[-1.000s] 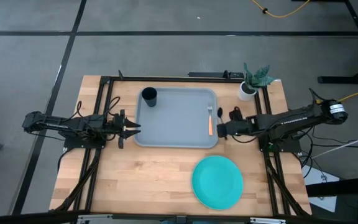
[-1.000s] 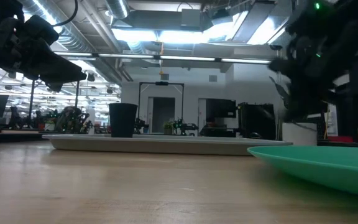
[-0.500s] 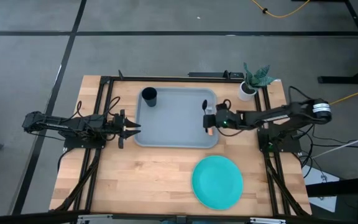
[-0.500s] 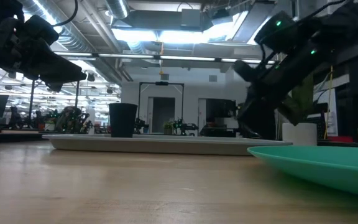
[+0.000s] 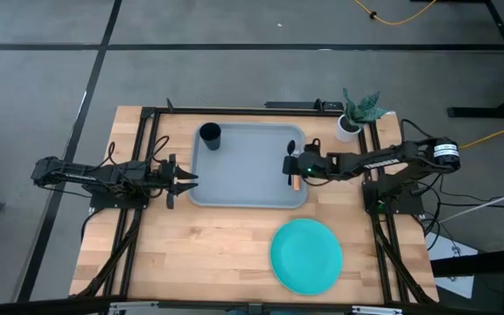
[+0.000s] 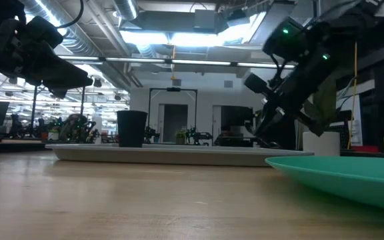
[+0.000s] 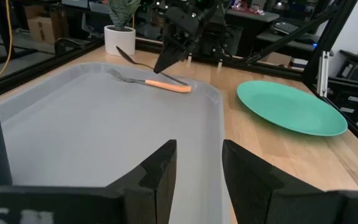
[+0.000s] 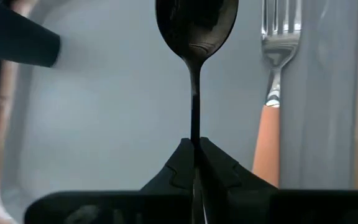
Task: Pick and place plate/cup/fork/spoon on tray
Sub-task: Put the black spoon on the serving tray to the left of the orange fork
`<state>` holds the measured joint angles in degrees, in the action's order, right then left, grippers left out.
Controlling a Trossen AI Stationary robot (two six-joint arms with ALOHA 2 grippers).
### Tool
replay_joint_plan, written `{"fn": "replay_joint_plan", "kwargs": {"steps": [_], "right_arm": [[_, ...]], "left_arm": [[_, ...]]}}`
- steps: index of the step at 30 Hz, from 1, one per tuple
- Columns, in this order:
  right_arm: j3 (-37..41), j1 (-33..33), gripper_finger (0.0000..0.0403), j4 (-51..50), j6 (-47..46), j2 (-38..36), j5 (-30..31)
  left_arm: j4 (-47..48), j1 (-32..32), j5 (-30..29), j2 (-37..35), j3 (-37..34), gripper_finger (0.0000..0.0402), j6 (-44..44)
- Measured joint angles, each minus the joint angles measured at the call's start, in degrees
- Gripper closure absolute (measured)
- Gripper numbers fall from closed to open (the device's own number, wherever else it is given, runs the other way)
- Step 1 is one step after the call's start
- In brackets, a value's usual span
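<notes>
Cup [image 5: 209,135] and fork [image 5: 295,174] on tray [image 5: 243,188]. Right gripper [image 8: 193,146], jaws clamped on spoon [image 8: 196,25], hangs over tray. Plate [image 5: 305,255] left on worktop [image 5: 191,254]. Left gripper [image 5: 185,179] idle, jaws apart.

Seen level across the wooden table [image 6: 112,200], the tray [image 6: 179,155] lies as a long pale strip in the middle distance, with the dark cup [image 6: 131,129] standing upright on it toward one end. The teal plate [image 6: 352,177] lies nearest the camera, its rim filling the lower corner. One dark arm [image 6: 32,53] hangs above the tray's cup end; the other arm [image 6: 299,67] slants down over the opposite end.
</notes>
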<state>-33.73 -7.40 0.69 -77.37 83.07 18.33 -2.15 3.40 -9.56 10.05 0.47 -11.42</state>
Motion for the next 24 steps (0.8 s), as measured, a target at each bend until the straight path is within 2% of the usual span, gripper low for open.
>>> {"fn": "replay_joint_plan", "kwargs": {"steps": [4, 9, 13, 16, 24], "right_arm": [[-8.00, 0.00, 0.0391, -13.39, 0.16, 2.50, 0.04], [-15.82, -0.04, 0.0390, -24.04, -0.21, 8.09, -0.28], [-18.15, -0.88, 0.0389, -23.83, -0.19, 11.96, -1.00], [-18.34, -2.12, 0.0389, -24.33, -0.36, 14.19, -4.35], [-18.52, -2.89, 0.0389, -23.63, -0.25, 14.96, -5.97]], "left_arm": [[0.00, 0.02, 0.00, 0.01, 0.00, 0.0280, 0.00], [0.00, 0.00, 0.00, -0.01, 0.00, 0.0280, 0.00], [0.00, 0.02, 0.00, 0.01, 0.00, 0.0280, 0.00], [0.00, 0.01, 0.00, -0.01, 0.00, 0.0280, 0.00], [0.00, 0.01, 0.00, 0.01, 0.00, 0.0280, 0.00]]}}
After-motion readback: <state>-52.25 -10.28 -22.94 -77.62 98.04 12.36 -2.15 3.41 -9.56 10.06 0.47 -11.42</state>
